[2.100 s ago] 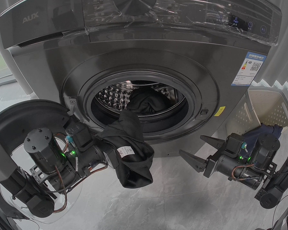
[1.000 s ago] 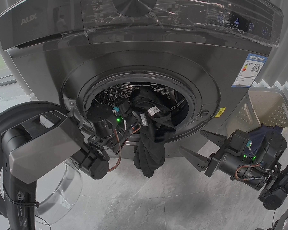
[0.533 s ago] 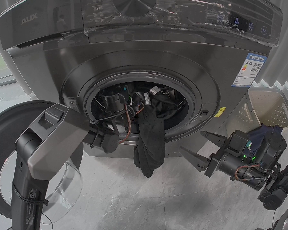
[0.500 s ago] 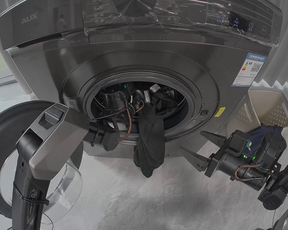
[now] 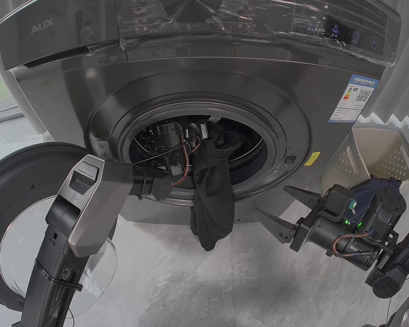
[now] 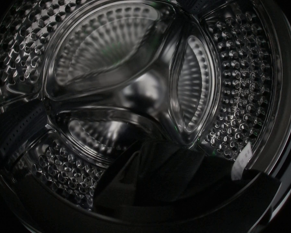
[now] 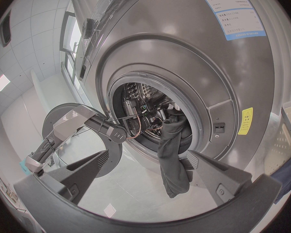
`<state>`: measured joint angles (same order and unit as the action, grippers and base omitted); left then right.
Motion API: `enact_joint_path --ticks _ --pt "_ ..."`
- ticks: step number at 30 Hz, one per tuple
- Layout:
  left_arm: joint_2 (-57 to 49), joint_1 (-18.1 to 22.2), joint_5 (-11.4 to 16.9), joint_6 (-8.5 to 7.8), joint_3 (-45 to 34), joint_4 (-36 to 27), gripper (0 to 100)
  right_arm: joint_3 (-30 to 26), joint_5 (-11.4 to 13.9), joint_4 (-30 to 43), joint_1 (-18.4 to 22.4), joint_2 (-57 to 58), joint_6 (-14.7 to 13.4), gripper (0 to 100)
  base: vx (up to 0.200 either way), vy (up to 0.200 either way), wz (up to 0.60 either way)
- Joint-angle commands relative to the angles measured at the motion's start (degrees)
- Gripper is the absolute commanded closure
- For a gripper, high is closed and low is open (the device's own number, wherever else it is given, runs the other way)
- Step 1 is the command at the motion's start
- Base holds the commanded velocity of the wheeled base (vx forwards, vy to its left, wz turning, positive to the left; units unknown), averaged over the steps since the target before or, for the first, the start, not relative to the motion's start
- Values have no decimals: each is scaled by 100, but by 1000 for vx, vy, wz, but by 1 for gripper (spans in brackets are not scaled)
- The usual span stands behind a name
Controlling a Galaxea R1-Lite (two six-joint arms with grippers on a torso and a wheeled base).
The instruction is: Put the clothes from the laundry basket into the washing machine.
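The washing machine [image 5: 259, 82] now swallows more of our left arm [image 5: 91, 196]; the black garment [image 5: 211, 191] is half loaded, its tail hanging outside below the left gripper [image 5: 207, 131], whose hold we cannot tell. The right gripper [image 5: 271, 200] gapes empty.

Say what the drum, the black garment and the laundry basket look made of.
Drum: polished metal, likely stainless steel; it mirrors light and is embossed with small holes. Black garment: soft matte fabric; it hangs limp in folds. Laundry basket: pale and matte, probably plastic, with moulded perforations.
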<state>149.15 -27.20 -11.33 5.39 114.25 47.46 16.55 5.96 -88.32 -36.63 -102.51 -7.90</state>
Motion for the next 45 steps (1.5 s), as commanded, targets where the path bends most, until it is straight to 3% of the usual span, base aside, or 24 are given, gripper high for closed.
enact_joint_path --ticks 1,5,12,18,25,26,34,35,38,45 --pt "70 -22 -1 164 34 -79 0 14 2 -1 -11 -32 -1 0 0 0 0" --pt "-44 -58 -10 358 1 -123 0 14 2 -1 -2 -32 -1 0 0 0 0" --pt "-809 -313 25 525 -1414 -448 0 23 10 -1 16 -15 -1 0 0 0 0" --pt "-1090 -506 236 507 -2328 -580 0 41 10 -1 -28 -15 8 0 0 0 0" --pt "-809 -576 306 481 -2311 -597 0 50 2 -1 -46 -15 -1 0 0 0 0" --pt "-791 -576 306 489 -2258 -597 100 50 2 -1 -46 -6 -1 0 0 0 0" --pt "-563 -488 227 569 -1616 -580 100 67 10 -1 -63 -15 -1 0 0 0 0" --pt "-352 -356 -45 753 -992 -580 100 129 2 -1 -98 12 -1 0 0 0 0" --pt "-185 -277 -247 867 -342 -597 100 137 2 -1 -98 21 -1 0 0 0 0" --pt "-132 -172 -265 876 34 -580 100 129 2 -1 -98 -15 -10 0 0 0 0"
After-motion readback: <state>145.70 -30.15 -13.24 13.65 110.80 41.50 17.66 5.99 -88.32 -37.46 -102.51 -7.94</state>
